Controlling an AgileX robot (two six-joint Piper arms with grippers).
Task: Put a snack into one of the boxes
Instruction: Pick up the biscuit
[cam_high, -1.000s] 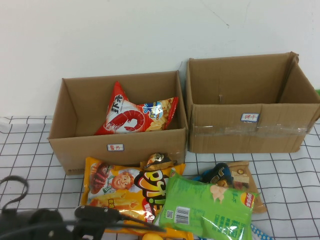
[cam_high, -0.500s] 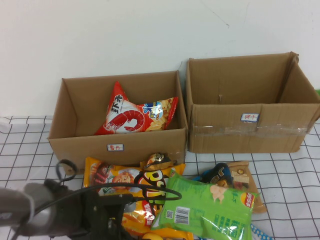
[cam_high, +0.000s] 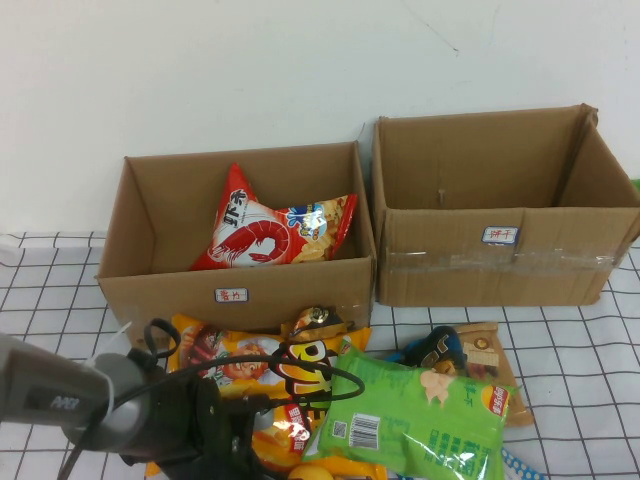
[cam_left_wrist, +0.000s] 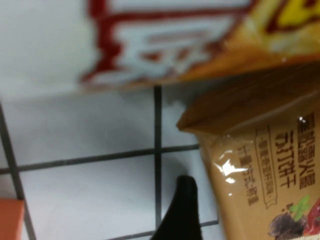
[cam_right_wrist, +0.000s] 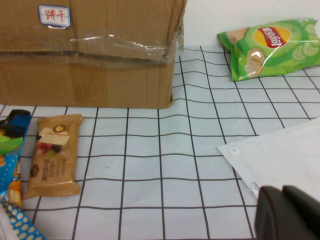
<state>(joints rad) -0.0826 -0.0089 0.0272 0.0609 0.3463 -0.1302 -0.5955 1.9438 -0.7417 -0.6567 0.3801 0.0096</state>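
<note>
Two open cardboard boxes stand at the back. The left box (cam_high: 240, 300) holds a red shrimp snack bag (cam_high: 268, 232). The right box (cam_high: 500, 265) shows no contents. Snacks lie piled in front: an orange bag (cam_high: 225, 360), a green chips bag (cam_high: 415, 415), a brown packet (cam_high: 487, 357). My left gripper (cam_high: 250, 440) is low over the pile's near left, open, one finger (cam_left_wrist: 182, 210) beside a brown packet (cam_left_wrist: 265, 165). My right gripper (cam_right_wrist: 287, 215) is shut and empty over a white sheet (cam_right_wrist: 280, 155), out of the high view.
A black-gridded white cloth (cam_high: 580, 350) covers the table. A dark blue packet (cam_high: 435, 348) lies next to the brown one. In the right wrist view a second green chips bag (cam_right_wrist: 272, 47) lies beyond the right box's corner (cam_right_wrist: 90, 55), and a brown packet (cam_right_wrist: 52, 155) lies before it.
My left arm has come in from the near left edge and moved forward and right over the snack pile, now covering the orange bag's near left part. The snacks and boxes have not moved.
</note>
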